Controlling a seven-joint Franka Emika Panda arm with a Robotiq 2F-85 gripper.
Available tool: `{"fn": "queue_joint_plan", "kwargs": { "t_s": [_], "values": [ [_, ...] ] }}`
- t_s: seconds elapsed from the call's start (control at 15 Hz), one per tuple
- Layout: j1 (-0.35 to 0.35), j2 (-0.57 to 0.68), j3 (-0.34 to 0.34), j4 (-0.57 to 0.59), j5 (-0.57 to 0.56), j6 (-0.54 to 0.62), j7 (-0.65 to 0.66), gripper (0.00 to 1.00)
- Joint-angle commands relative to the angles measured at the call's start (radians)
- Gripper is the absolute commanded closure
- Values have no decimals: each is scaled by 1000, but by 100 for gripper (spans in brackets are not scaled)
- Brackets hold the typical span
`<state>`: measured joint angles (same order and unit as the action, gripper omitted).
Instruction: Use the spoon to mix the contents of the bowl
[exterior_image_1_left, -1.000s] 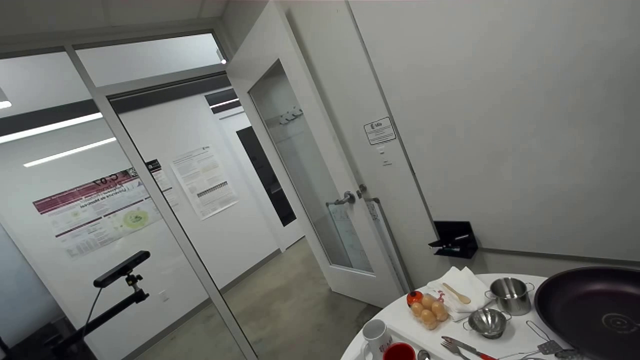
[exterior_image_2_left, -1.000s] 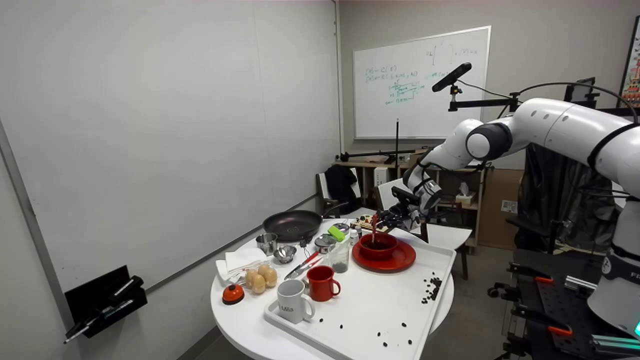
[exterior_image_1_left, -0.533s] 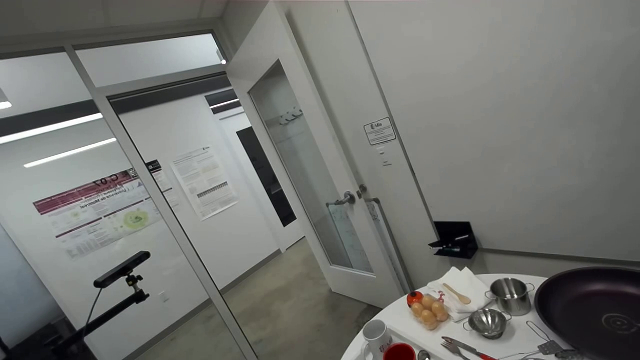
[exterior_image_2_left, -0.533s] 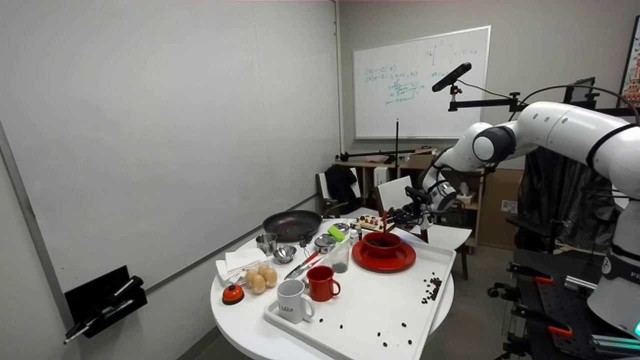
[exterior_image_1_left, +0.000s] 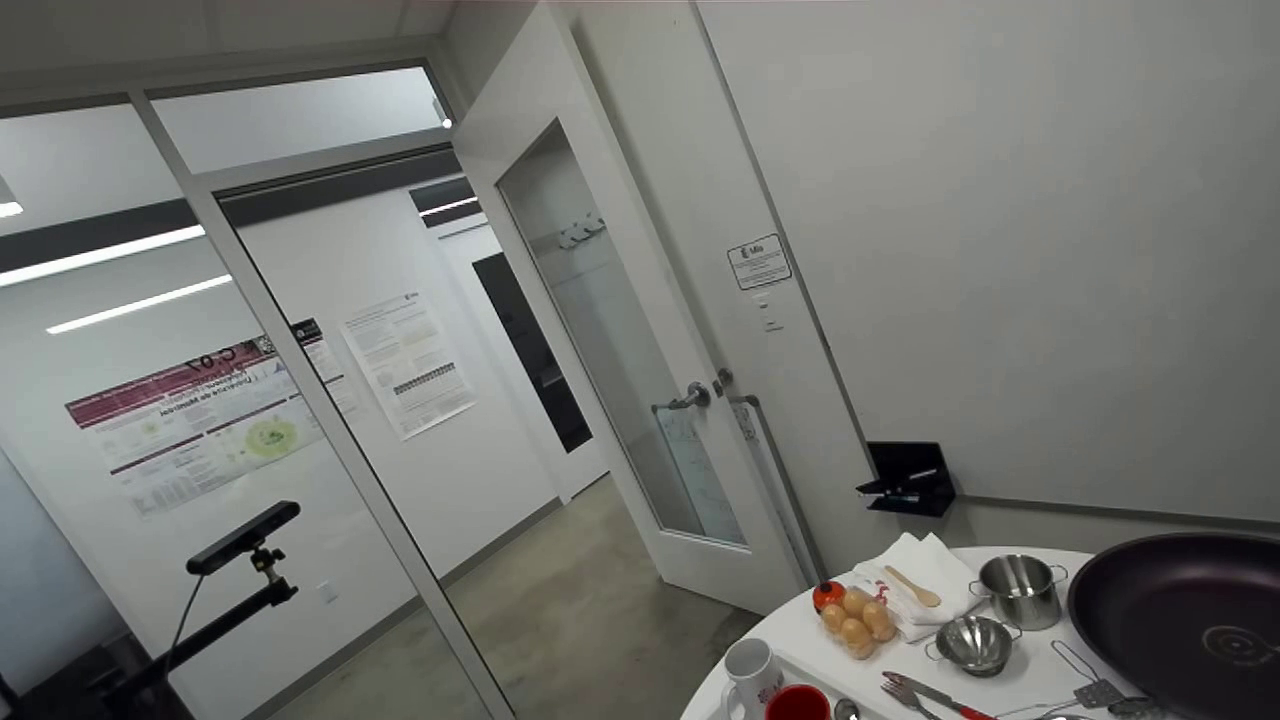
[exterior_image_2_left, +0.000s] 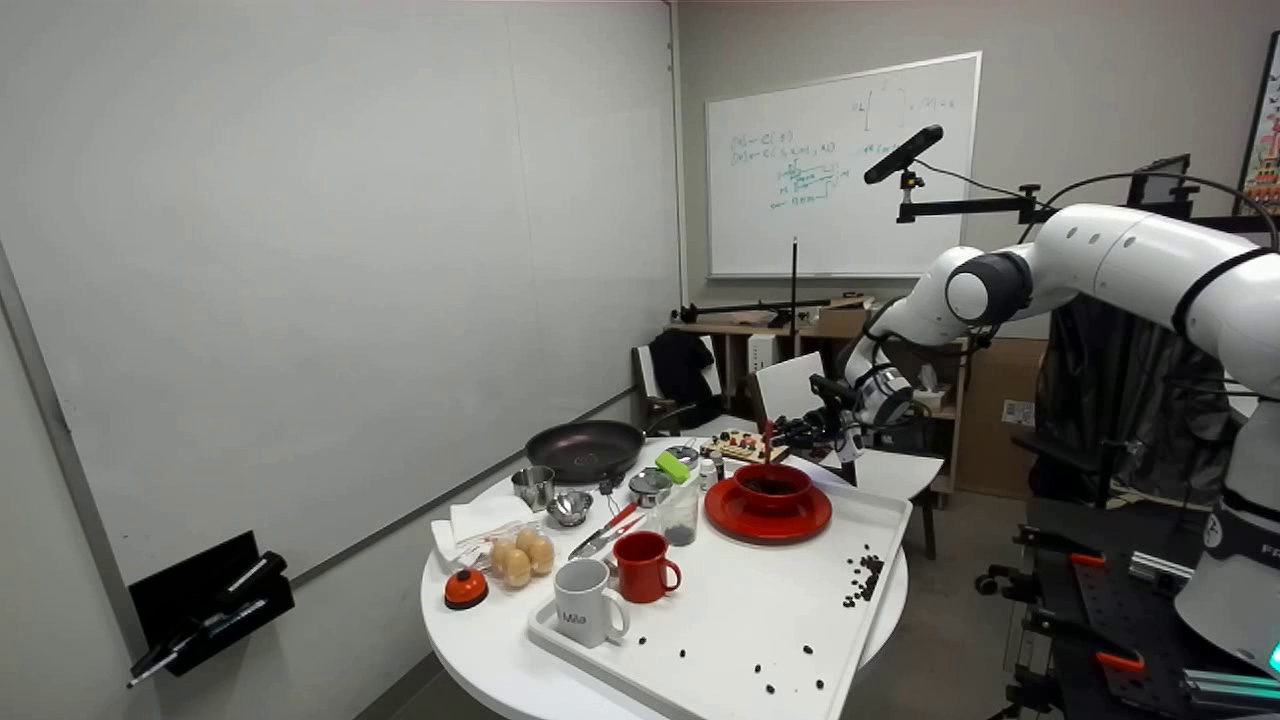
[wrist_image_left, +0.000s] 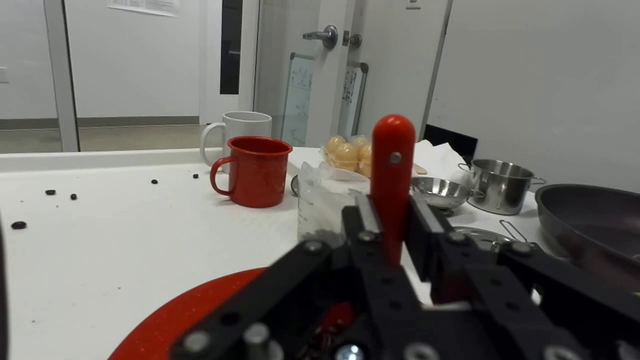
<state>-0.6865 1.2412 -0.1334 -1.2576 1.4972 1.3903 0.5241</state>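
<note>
Wrist view: Robotiq gripper, fingers clamped on red spoon handle; in exterior view, red bowl on plate.

Glossy red rounded spoon handle, round metal rivet;
the silver two-handled metal pot gleams; the white rectangular tray looks smooth.
</note>
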Motion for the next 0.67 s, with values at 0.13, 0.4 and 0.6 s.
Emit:
{"fn": "queue_joint_plan", "kwargs": {
  "t_s": [0.13, 0.4, 0.6],
  "values": [
    [66, -7, 4, 6, -18, -22, -6, 93],
    [85, -2, -1, 28, -4, -14, 10, 93],
    [75, 19, -3, 65, 9, 1, 33, 93]
  ]
}}
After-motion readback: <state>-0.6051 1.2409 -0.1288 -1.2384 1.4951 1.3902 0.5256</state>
